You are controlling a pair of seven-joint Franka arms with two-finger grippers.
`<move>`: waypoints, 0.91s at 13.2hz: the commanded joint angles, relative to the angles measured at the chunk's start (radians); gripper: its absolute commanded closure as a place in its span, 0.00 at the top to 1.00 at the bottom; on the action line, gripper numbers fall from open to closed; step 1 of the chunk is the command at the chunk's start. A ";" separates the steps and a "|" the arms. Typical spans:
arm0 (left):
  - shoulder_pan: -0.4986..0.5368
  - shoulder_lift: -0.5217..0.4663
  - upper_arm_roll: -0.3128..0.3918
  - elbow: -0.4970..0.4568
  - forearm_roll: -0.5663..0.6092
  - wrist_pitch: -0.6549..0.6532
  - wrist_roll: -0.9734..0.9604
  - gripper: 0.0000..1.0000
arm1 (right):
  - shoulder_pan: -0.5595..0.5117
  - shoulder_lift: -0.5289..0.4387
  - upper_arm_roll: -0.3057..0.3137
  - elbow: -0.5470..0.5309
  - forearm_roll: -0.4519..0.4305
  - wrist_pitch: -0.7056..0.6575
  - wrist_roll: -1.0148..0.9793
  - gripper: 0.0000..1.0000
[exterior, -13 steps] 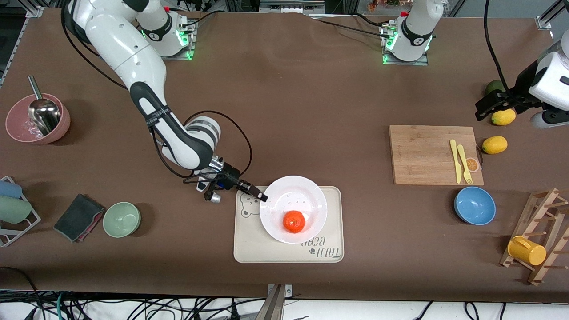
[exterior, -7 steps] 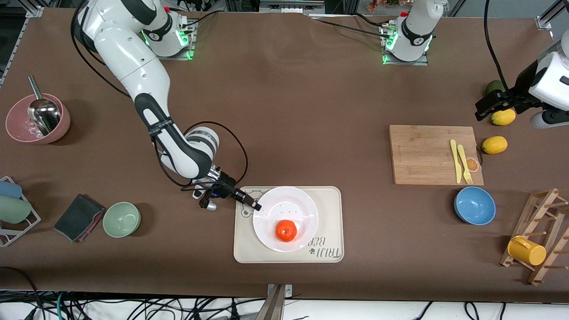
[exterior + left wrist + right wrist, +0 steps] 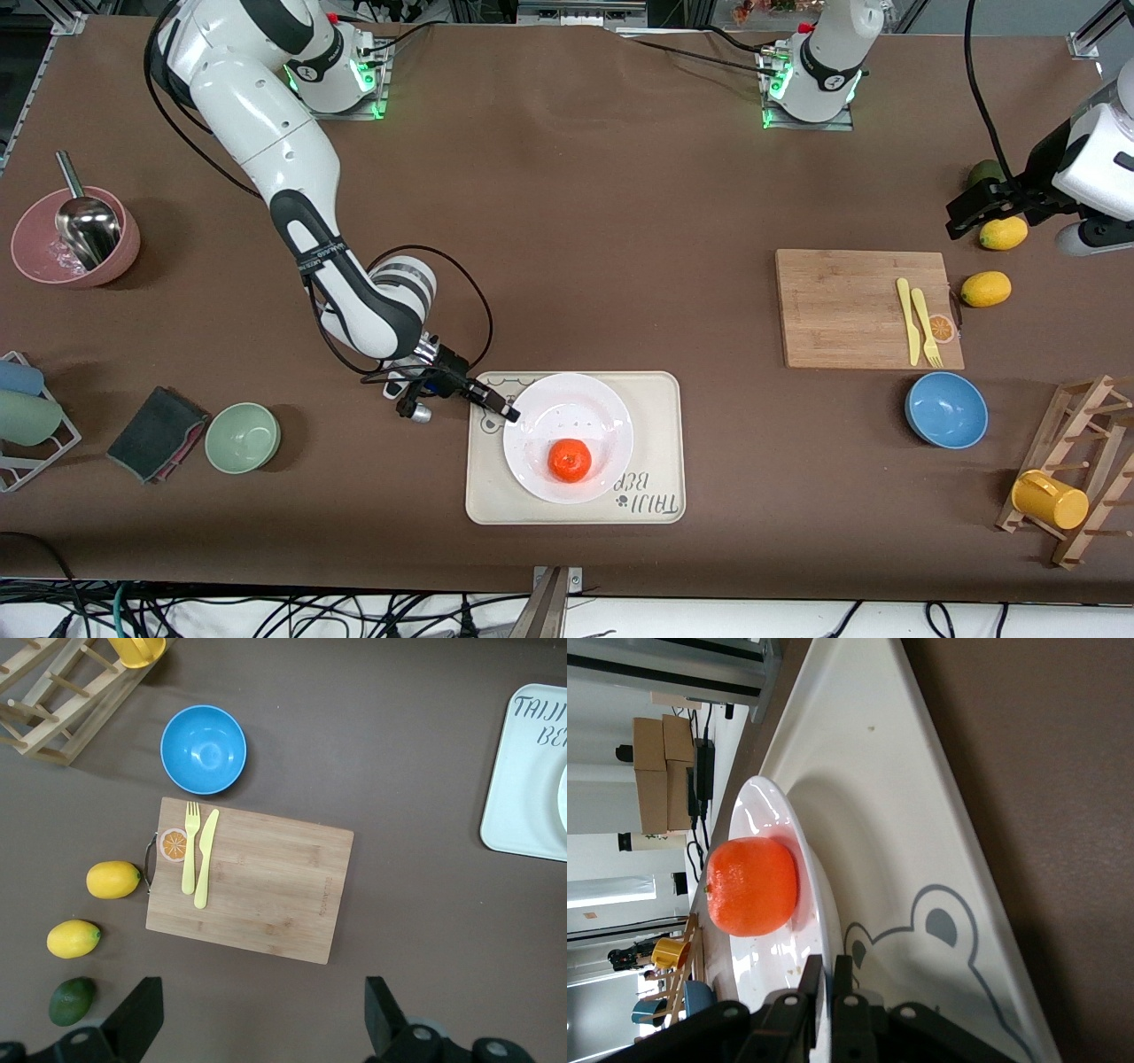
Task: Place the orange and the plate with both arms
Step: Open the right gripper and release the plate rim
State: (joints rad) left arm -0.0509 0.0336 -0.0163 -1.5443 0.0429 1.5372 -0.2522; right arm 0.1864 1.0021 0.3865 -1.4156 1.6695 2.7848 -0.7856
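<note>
The white plate (image 3: pixel 567 406) lies on the cream bear-printed tray (image 3: pixel 660 443) near the front edge of the table. The orange (image 3: pixel 569 461) sits in the plate, on the part nearer the front camera. My right gripper (image 3: pixel 507 411) is low at the plate's edge toward the right arm's end, shut on the rim. In the right wrist view its gripper (image 3: pixel 830 979) has the thin rim of the plate (image 3: pixel 757 815) pinched between its fingers, with the orange (image 3: pixel 751 886) just past them. My left gripper (image 3: pixel 974 211) hangs open and empty over the lemons; in its own view the left gripper (image 3: pixel 263 1028) holds nothing.
A wooden board (image 3: pixel 864 306) carries a yellow fork and knife. Beside it are two lemons (image 3: pixel 986 289), a lime, a blue bowl (image 3: pixel 946 409) and a rack with a yellow mug (image 3: pixel 1050 499). A green bowl (image 3: pixel 243 436), a dark cloth and a pink bowl lie at the right arm's end.
My right gripper has brought the plate with the orange down and slightly toward the front camera, onto the tray. Over the last half second it hardly moved. The left arm stayed still.
</note>
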 commanded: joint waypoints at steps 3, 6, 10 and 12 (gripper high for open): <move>0.005 0.011 -0.002 0.030 -0.011 -0.023 0.013 1.00 | 0.012 0.012 -0.003 0.033 -0.013 0.018 0.002 1.00; 0.005 0.012 -0.002 0.030 -0.011 -0.023 0.013 1.00 | 0.010 0.003 -0.009 0.033 -0.051 0.019 0.002 1.00; 0.005 0.012 -0.002 0.030 -0.011 -0.023 0.013 1.00 | 0.005 -0.014 -0.009 0.032 -0.063 0.019 0.002 1.00; 0.005 0.012 -0.001 0.030 -0.009 -0.023 0.011 1.00 | 0.005 -0.020 -0.009 0.032 -0.063 0.019 0.002 1.00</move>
State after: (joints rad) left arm -0.0509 0.0337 -0.0163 -1.5443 0.0429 1.5344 -0.2522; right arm 0.1873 0.9979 0.3805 -1.3835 1.6202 2.7881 -0.7868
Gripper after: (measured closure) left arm 0.000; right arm 0.000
